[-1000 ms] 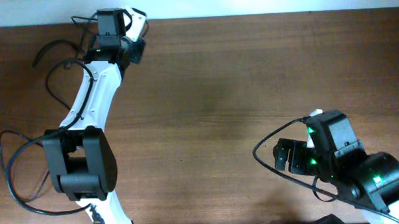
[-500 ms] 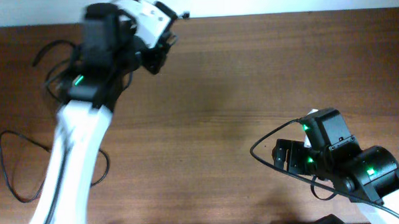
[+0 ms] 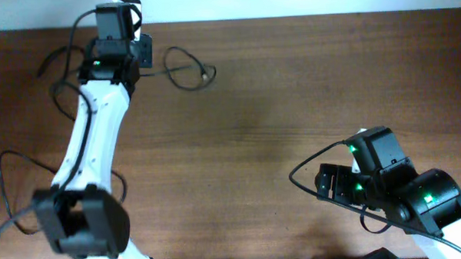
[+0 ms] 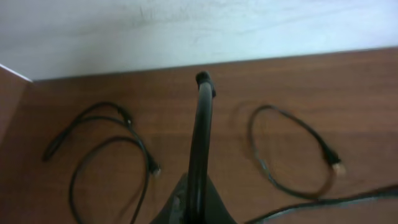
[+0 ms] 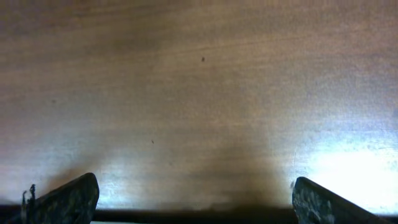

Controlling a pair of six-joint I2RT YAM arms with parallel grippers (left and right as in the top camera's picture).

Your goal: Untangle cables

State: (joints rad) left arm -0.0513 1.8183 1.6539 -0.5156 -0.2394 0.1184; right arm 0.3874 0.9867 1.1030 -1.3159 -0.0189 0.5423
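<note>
One thin black cable [image 3: 188, 69] lies in a loose loop near the back edge, right of my left arm, its plug end [image 3: 205, 71] pointing right. It also shows in the left wrist view [image 4: 292, 155]. More thin black cable [image 3: 59, 78] lies looped at the back left, also seen in the left wrist view [image 4: 106, 146]. My left gripper [image 3: 126, 12] is raised between them. Its fingers [image 4: 203, 81] are pressed together with a thin black cable between them. My right gripper [image 3: 332, 181] is open and empty over bare wood [image 5: 193, 208] at the front right.
A white wall [image 4: 199, 28] runs along the back table edge. A large thin black loop [image 3: 6, 191] lies at the left edge beside the left arm's base. Thicker robot wire [image 3: 312, 161] arcs by the right arm.
My left arm has swung back to the left from the top middle. The cable that was up at its gripper now lies looped on the table to its right. The right arm barely moved.
</note>
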